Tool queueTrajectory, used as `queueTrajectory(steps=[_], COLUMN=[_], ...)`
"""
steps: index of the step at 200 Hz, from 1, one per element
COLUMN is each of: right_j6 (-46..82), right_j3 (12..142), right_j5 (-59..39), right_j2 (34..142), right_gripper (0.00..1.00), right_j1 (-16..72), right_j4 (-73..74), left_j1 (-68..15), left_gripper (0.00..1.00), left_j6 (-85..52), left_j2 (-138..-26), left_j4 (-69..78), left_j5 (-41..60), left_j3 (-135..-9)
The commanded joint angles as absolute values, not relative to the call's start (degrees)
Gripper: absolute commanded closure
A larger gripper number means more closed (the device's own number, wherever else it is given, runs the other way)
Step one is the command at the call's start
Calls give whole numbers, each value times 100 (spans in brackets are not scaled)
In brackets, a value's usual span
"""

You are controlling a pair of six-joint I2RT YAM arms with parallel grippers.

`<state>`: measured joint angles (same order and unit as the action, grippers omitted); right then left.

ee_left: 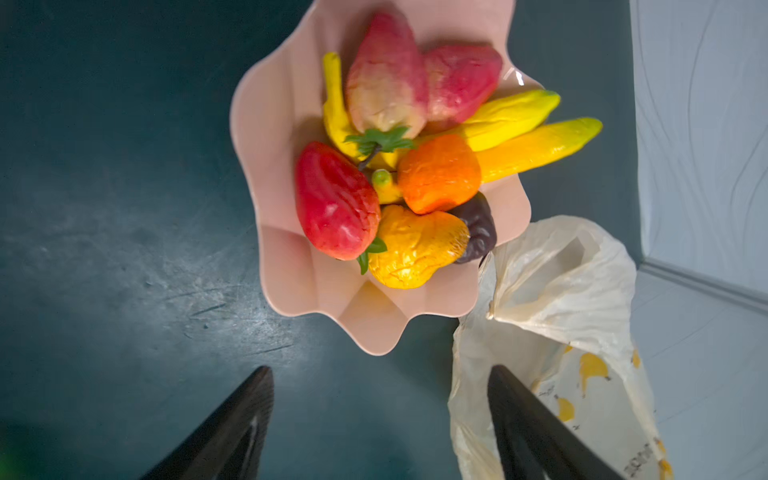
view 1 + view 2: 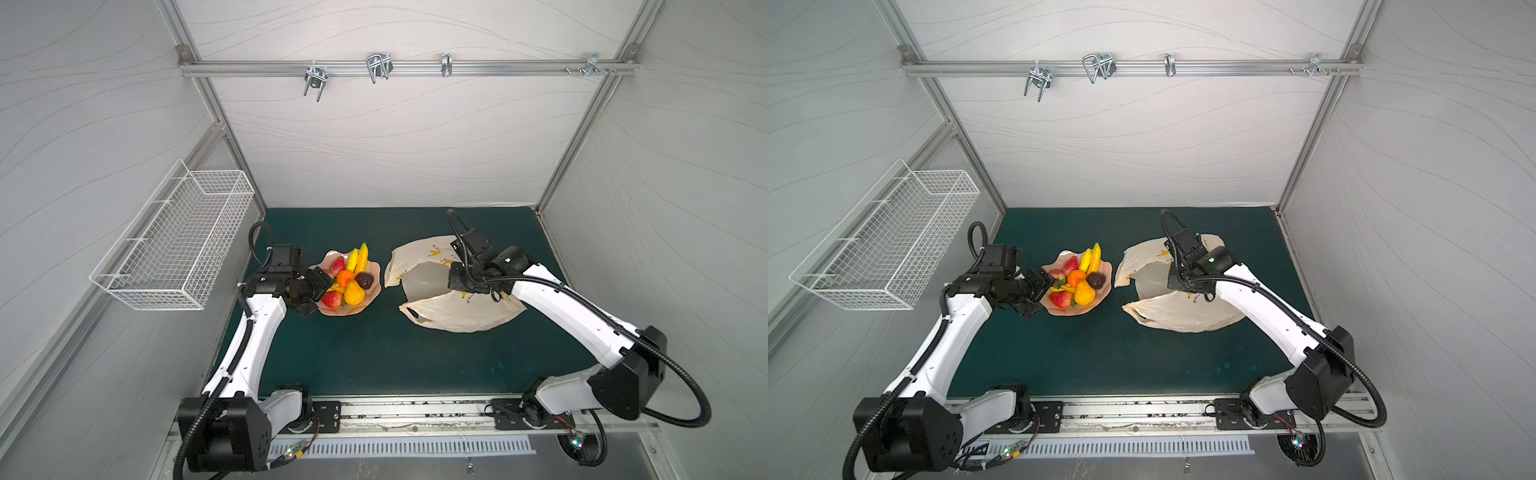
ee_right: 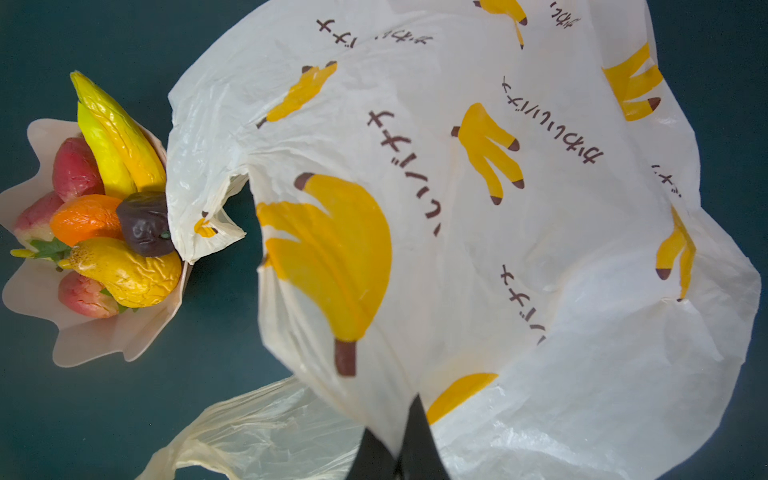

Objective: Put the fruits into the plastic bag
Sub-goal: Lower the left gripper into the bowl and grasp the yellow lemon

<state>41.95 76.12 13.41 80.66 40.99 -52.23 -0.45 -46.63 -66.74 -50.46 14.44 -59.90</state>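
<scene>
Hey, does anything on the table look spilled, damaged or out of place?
Nothing is spilled: the fruits all sit heaped in the pink dish. The plastic bag is crumpled, one layer pinched up by the right gripper, its mouth gaping toward the dish. The yellow pear looks wrinkled.

Glossy fruits (image 2: 347, 278) piled together; crinkled bag (image 2: 457, 311) lies beside.

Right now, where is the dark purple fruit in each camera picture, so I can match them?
In a top view: dark purple fruit on the right side of the pink dish, toward the plastic bag.
In a top view: the same spot.
Left wrist: between the pear, the orange and the bag.
Right wrist: on the pear, at the bag's edge.
Shared landmark: the orange beside it.
</scene>
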Motion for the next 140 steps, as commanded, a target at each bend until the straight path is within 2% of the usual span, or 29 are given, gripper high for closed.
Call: queueTrajectory(steps=[1, 59, 140], right_j6=[4097, 4072, 4067], right_j3=[7774, 7680, 7648], right_j5=[1329, 1301, 1292], right_j2=[8119, 8064, 8042], right_gripper=[100, 100, 100], right_j1=[4094, 4088, 4093], right_j4=[-5396, -5335, -5316], left_j1=[-374, -1257, -1591], left_gripper=[16, 22, 35], left_j6=[-3807, -2481, -1975], left_j2=[-7097, -8586, -9638], left_j4=[-5623, -6466, -6567], left_j5=[793, 192, -33], left_j3=[-6692, -8026, -8464])
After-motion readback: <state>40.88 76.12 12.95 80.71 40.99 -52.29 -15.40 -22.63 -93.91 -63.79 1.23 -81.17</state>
